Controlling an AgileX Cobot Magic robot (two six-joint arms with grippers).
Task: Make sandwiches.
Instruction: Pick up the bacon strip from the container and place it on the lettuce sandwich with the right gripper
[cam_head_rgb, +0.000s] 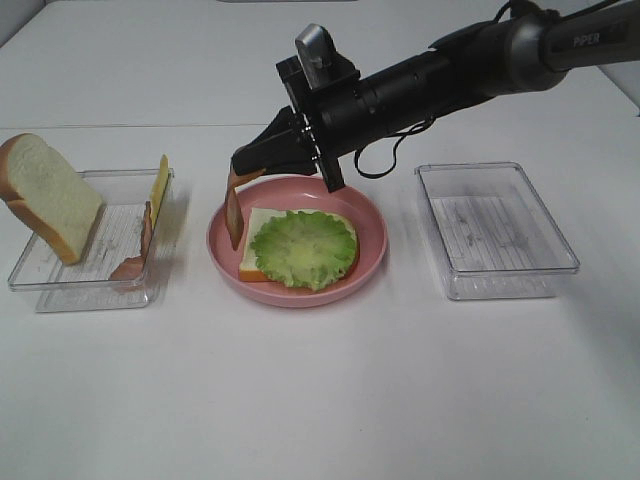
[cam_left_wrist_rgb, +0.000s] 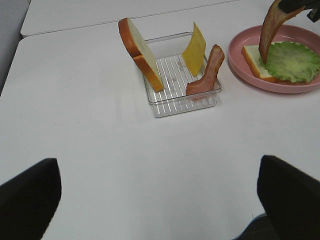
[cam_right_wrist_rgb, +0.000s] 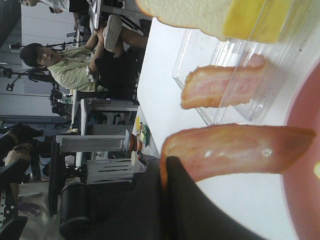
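On the pink plate lies one white bread slice with frilly green lettuce on top; this is the sandwich as it stands. My right gripper reaches across over the plate's left rim and is shut on a reddish-brown bacon strip, which hangs down beside the bread. The right wrist view shows that strip pinched at one end. My left gripper is open and empty, its dark fingers wide apart above bare table, well short of the left tray.
The clear left tray holds a leaning bread slice, an upright yellow cheese square and another bacon strip. An empty clear tray stands to the right of the plate. The right arm spans the table's back right.
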